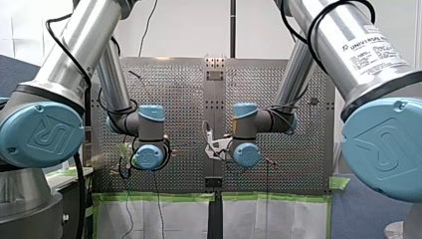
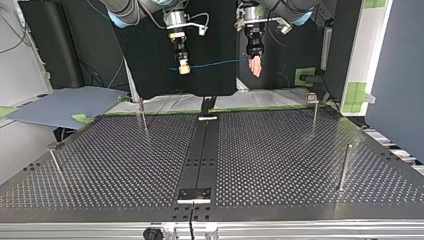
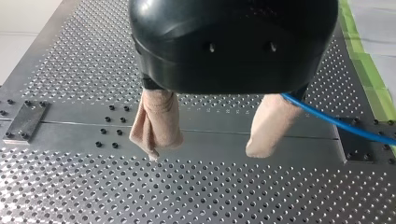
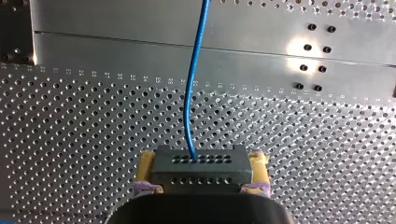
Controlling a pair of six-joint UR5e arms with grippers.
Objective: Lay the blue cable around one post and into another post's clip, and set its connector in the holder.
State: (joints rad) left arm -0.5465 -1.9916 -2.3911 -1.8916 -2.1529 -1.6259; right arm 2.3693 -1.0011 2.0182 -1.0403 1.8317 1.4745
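- Right end effector [image 4: 201,164] is clamped on the dark grey rectangular connector block [image 4: 201,173]. Its yellow pads [image 4: 147,163] squeeze the block's two short ends.
- The thin blue cable [image 4: 189,93] comes out of a hole in the connector block's upper row. It runs straight ahead over the perforated metal counter [image 4: 70,140], well clear of the surface.
- Left end effector [image 3: 203,153] is spread wide, with its beige pads [image 3: 156,123] well apart and nothing between them.
- In the left wrist view the cable passes right beside one beige pad, on its outer side. I can't tell if it actually touches.
- In the top view both end effectors hang in the air past the counter's far edge, with the right one at the view's left and the left one at the view's right. The cable is strung nearly level between them.
- Thin upright metal posts [image 2: 345,167] stand on the counter, two near its far edge and two nearer the camera. All of them are well apart from the cable.
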